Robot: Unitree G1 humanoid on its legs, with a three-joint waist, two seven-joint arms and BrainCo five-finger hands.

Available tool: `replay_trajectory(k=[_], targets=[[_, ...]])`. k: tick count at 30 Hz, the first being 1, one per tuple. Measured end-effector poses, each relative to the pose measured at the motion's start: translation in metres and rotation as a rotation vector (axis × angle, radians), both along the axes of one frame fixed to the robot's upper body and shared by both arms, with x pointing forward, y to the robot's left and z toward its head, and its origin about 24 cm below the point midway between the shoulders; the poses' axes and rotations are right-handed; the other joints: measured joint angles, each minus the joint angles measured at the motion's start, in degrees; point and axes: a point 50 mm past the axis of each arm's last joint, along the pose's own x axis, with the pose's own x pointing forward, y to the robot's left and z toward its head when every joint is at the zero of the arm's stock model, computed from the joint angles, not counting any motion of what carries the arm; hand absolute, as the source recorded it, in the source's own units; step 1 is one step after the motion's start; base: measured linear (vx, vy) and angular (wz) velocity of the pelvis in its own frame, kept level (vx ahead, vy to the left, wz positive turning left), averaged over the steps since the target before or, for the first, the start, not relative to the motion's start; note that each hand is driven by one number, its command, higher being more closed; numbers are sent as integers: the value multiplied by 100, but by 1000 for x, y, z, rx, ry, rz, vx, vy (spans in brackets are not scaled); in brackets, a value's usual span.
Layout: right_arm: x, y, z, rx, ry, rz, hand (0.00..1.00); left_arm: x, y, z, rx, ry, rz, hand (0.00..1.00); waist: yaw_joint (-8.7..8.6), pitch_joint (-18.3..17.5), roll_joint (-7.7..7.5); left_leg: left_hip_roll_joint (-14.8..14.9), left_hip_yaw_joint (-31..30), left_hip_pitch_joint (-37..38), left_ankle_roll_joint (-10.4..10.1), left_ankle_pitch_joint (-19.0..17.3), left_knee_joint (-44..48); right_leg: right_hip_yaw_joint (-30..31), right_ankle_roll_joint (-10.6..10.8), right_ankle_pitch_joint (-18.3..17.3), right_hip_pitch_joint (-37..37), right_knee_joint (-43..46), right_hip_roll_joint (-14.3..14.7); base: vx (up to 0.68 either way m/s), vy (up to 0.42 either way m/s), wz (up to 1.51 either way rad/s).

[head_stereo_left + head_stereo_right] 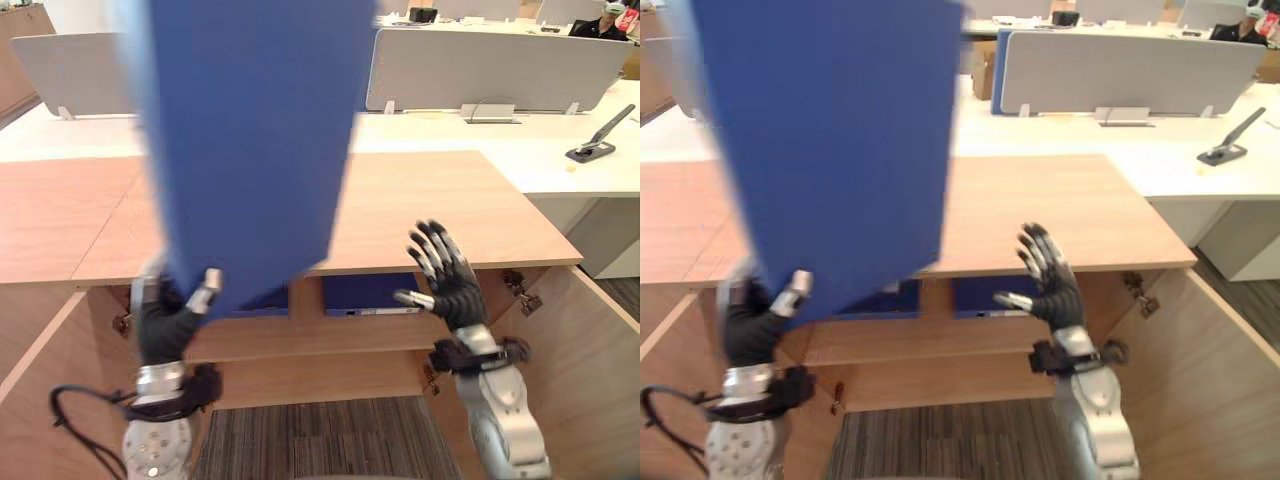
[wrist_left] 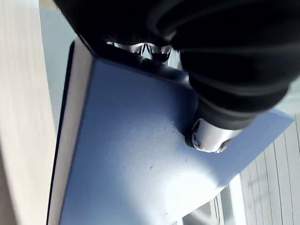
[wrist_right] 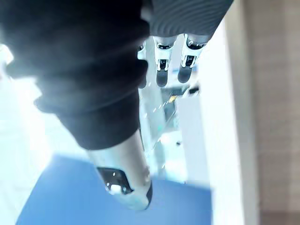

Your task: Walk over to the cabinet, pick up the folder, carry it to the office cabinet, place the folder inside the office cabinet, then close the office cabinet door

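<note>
Left hand: I am clamping my left hand (image 1: 165, 325) on the lower corner of the folder (image 1: 255, 140), with my thumb (image 2: 208, 136) pressing on its near face and the other fingers wrapping round behind it.
Folder: the blue folder is standing roughly upright in my left hand, rising in front of my head above the cabinet (image 1: 430, 215) and covering much of the left and middle of what I am seeing. Only my left hand is touching it.
Right hand: I am holding my right hand (image 1: 450, 280) up with nothing in it. Its fingers (image 3: 161, 70) are reaching out straight and spread apart, the thumb out to the side. It is hovering in front of the cabinet's opening, near the folder's lower right corner but apart from it.
Cabinet: it is standing low and wooden right in front of me, with the left door (image 1: 45, 380) and the right door (image 1: 590, 350) both hanging open towards me.
Inside: a shelf (image 1: 330, 340) is carrying blue binders (image 1: 365, 293) just under the top board.
Floor: grey carpet (image 1: 320, 435) is showing between the doors.
Behind: white desks (image 1: 560, 150) are running past the cabinet, bearing grey partitions (image 1: 490, 65). A black stapler (image 1: 600, 135) is lying on the desk at the right. A person (image 1: 610, 22) is sitting at the far right.
</note>
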Motion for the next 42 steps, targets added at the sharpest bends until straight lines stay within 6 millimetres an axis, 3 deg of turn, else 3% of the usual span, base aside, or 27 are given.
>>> replay_trajectory(k=[2, 6, 14, 21, 27, 30, 37, 42], targets=[[12, 3, 14, 6, -34, 59, 0, 3, -9, 2, 35, -25, -57, 100, 24, -3, -1, 4, 28, -8, 1, 1, 0, 33, -1, 18, -36, 0, 5, -23, 25, -10], [40, 2, 34, 27, 21, 225, 0, 9, -4, -8, 69, 23, -82, 100, 92, -10, 6, 7, 61, -7, 0, 1, 2, 66, 1, 31, -55, -4, 12, 6, 24, -5], [70, 6, 52, -25, 122, 319, 0, 12, -2, -17, 70, 86, -97, 100, 280, -25, 0, 5, 61, 35, -1, 2, 2, 66, 1, 35, -12, -1, 6, 0, 0, 0], [81, 6, 46, -52, 181, 292, 0, 11, -13, -29, 64, 152, -166, 100, 287, -127, 13, 3, 49, 70, -3, 4, 0, 63, 1, 35, 32, 3, 2, 0, 0, 0], [101, 2, 61, -50, 176, 240, 0, 8, -35, -34, 66, 186, -292, 100, 292, -133, 21, 2, 41, 69, -6, 16, 0, 62, -2, 43, 30, 7, 2, 0, 0, 0], [108, 5, 63, -83, 155, 200, 0, 14, -36, -35, 60, 190, -283, 100, 291, -143, 40, 0, 38, 68, -5, 19, 0, 61, -2, 43, 29, 7, 1, 0, 0, 0], [128, 3, 47, -186, 174, 61, 0, 23, -38, -50, 45, 256, -268, 100, 285, -150, 63, 23, 15, 34, -8, 34, -1, 36, -15, 52, 25, -13, 24, 0, 0, 1], [135, 8, 55, -178, 150, 26, 0, 24, -39, -51, 15, 269, -269, 100, 294, -145, 55, 91, 16, -15, -31, 49, 0, 26, -50, 77, -1, -54, 100, 0, 0, 0]])
